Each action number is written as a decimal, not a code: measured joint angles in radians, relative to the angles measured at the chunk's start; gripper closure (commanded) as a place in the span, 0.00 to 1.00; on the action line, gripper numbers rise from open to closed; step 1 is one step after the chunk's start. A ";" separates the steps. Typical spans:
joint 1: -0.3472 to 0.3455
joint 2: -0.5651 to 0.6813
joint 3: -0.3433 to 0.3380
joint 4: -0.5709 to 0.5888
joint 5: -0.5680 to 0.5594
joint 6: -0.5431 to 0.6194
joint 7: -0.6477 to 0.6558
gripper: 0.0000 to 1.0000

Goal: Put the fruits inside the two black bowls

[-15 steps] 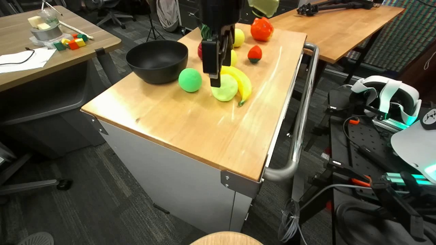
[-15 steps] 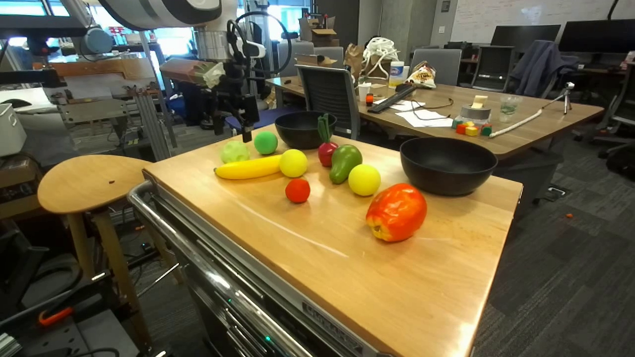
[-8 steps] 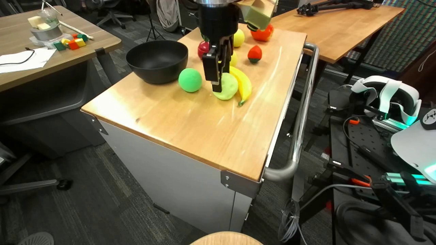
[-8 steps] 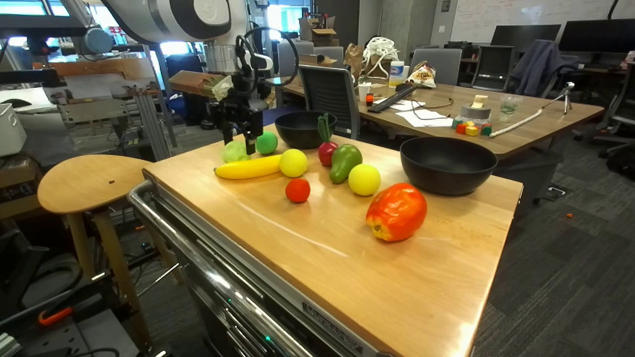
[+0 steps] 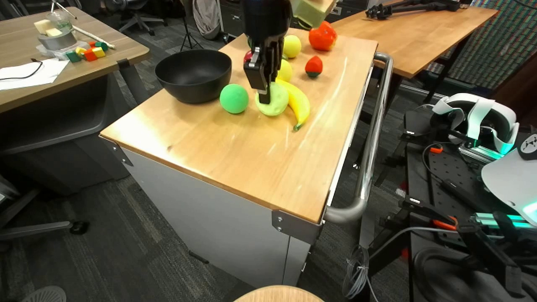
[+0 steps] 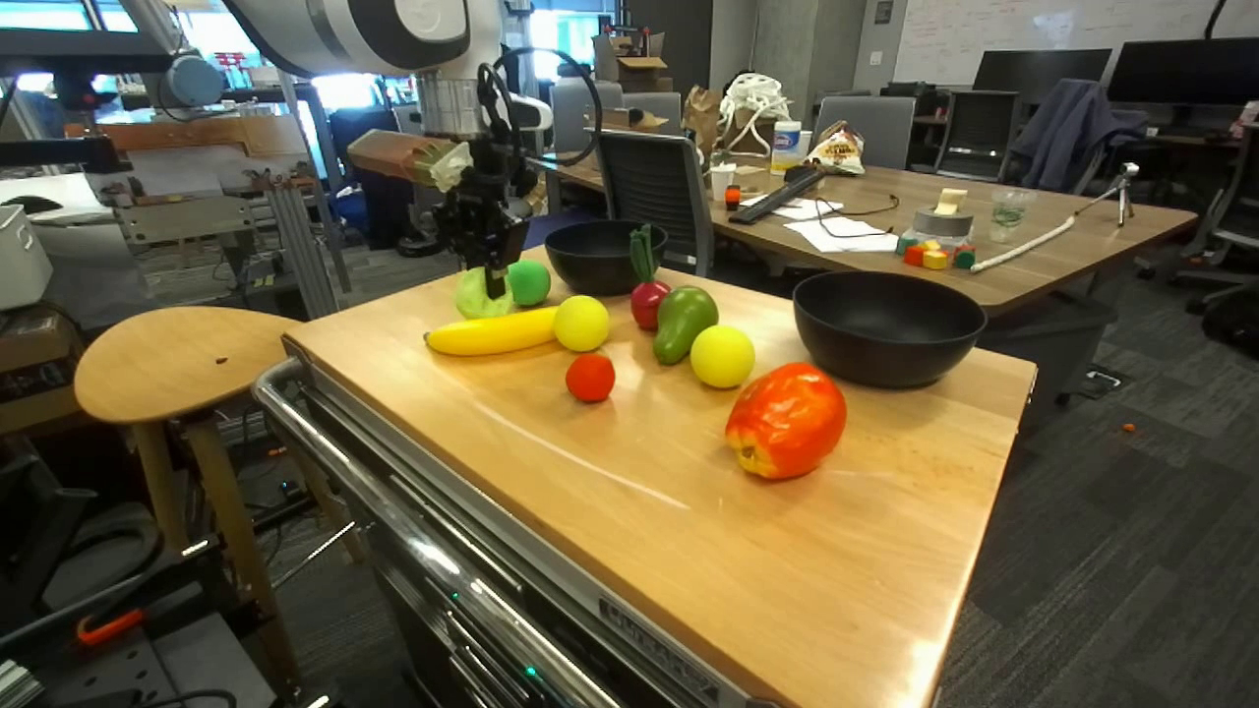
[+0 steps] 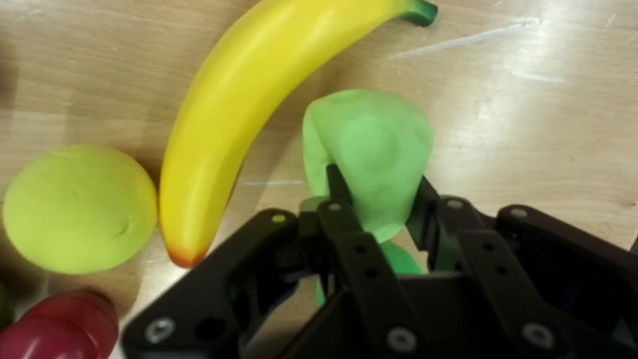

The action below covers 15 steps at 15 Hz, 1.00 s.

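In the wrist view my gripper (image 7: 380, 187) is closed around a pale green ball (image 7: 371, 134), which bulges out of shape between the black fingers. Beside it lies the yellow banana (image 7: 214, 129). A brighter green ball (image 5: 234, 99) rests near a black bowl (image 5: 193, 89); the wrist view shows part of it behind the fingers. Another black bowl (image 6: 890, 339) stands farther along the tabletop. Between them sit two yellow balls, a nearer one (image 6: 581, 324) and a farther one (image 6: 723, 357), a red fruit (image 6: 590, 379), a dark green fruit (image 6: 686, 323) and a large red-orange fruit (image 6: 787, 423).
A purple-red bulb with a green top (image 6: 649, 303) stands close to the dark green fruit. The wooden cart top (image 6: 629, 551) has a metal rail (image 6: 423, 551) along one side. A wooden stool (image 6: 187, 359) is beside the cart.
My gripper has come down over the pale green ball and closed on it. The ball has shifted slightly upward in both exterior views and is now squeezed. The other fruits have stayed put.
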 measured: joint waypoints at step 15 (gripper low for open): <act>-0.066 0.002 -0.057 0.207 0.140 0.364 -0.059 0.96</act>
